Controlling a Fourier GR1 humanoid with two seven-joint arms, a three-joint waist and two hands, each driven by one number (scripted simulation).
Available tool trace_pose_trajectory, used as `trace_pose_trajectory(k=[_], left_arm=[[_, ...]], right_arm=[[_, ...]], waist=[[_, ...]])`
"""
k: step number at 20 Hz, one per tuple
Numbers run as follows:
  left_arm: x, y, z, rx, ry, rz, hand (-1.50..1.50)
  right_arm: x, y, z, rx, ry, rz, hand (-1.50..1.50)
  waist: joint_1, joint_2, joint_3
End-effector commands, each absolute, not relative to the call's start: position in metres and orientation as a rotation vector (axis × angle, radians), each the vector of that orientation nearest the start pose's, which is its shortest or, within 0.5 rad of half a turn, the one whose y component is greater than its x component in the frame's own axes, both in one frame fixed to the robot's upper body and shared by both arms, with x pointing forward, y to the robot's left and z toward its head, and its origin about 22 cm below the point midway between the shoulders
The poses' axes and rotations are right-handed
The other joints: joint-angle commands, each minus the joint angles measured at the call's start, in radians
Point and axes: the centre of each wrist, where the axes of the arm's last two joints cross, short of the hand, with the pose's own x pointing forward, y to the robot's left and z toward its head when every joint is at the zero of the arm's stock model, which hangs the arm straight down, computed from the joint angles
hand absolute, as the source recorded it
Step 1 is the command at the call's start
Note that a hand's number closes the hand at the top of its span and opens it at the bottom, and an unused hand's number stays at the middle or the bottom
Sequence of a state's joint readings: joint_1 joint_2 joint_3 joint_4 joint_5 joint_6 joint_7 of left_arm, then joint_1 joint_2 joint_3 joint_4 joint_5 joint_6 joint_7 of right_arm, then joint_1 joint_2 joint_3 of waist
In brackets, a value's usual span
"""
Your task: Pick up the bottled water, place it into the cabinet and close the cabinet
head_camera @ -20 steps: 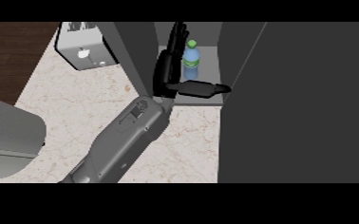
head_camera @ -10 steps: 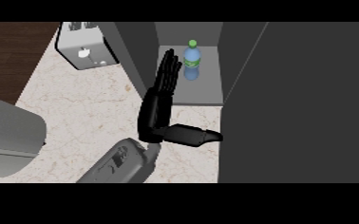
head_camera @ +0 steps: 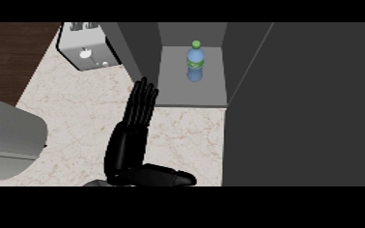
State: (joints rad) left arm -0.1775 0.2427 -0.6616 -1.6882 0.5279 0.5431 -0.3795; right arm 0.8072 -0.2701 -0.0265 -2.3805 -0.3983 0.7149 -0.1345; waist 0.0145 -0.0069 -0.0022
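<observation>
Head view: steep look down at a beige marbled counter (head_camera: 78, 106).
Left edge: grey rounded appliance (head_camera: 18, 142) cut off by the frame.
Back left corner: white boxy toaster (head_camera: 87, 52), near the cabinet's left wall.
Hand: one black hand (head_camera: 132, 135), which side unclear, fingers straight and together, thumb out to the right, holding nothing, tips just short of the shelf's front edge.
Cabinet: dark grey open cabinet (head_camera: 246, 77).
Bottle: clear blue bottled water with green cap (head_camera: 195, 60) upright near the shelf's middle, free shelf all round it.
</observation>
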Motion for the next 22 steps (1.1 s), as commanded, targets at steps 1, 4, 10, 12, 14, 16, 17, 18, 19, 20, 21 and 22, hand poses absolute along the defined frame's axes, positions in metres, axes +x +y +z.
trace_pose_trajectory(k=[1, 4, 10, 12, 14, 16, 17, 18, 19, 20, 21, 22], left_arm=[[0.194, 0.126, 0.043, -0.344, -1.871, 0.111, -1.50], [0.188, 0.160, 0.036, -0.337, -1.873, 0.135, -1.50], [0.169, 0.174, 0.037, -0.314, -1.854, 0.142, -1.50], [0.177, 0.178, 0.045, -0.288, -1.883, 0.146, -1.50], [0.169, 0.186, 0.032, -0.280, -1.894, 0.167, -1.50], [0.164, 0.195, 0.042, -0.277, -1.895, 0.166, -1.50], [0.163, 0.190, 0.042, -0.270, -1.897, 0.184, -1.50], [0.156, 0.199, 0.034, -0.274, -1.885, 0.198, -1.50], [0.154, 0.197, 0.040, -0.284, -1.900, 0.191, -1.50], [0.163, 0.204, 0.039, -0.260, -1.893, 0.183, -1.50], [0.157, 0.217, 0.047, -0.261, -1.899, 0.172, -1.50], [0.152, 0.206, 0.045, -0.278, -1.884, 0.194, -1.50]], right_arm=[[0.047, -0.261, 0.139, 0.519, -1.714, 0.587, 1.50], [0.049, -0.252, 0.149, 0.561, -1.703, 0.608, 1.50], [0.052, -0.232, 0.147, 0.628, -1.691, 0.666, 1.50], [0.054, -0.224, 0.152, 0.646, -1.713, 0.666, 1.50], [0.058, -0.217, 0.151, 0.657, -1.713, 0.648, 1.50], [0.056, -0.209, 0.156, 0.668, -1.708, 0.648, 1.50], [0.058, -0.207, 0.155, 0.661, -1.709, 0.679, 1.50], [0.058, -0.206, 0.158, 0.658, -1.726, 0.676, 1.50], [0.061, -0.199, 0.155, 0.694, -1.723, 0.707, 1.50], [0.063, -0.193, 0.159, 0.707, -1.762, 0.698, 1.50], [0.065, -0.191, 0.157, 0.694, -1.750, 0.696, 1.50], [0.069, -0.183, 0.155, 0.698, -1.762, 0.722, 1.50]], waist=[[-0.016, -0.002, 0.001], [-0.001, 0.001, -0.003], [-0.017, -0.008, -0.003], [-0.018, -0.004, -0.003], [-0.009, 0.000, -0.005], [-0.004, -0.005, -0.006], [-0.012, -0.006, -0.004], [-0.007, -0.006, -0.006], [-0.007, -0.010, -0.006], [-0.008, -0.007, -0.008], [0.003, -0.007, -0.006], [0.002, -0.006, -0.005]])
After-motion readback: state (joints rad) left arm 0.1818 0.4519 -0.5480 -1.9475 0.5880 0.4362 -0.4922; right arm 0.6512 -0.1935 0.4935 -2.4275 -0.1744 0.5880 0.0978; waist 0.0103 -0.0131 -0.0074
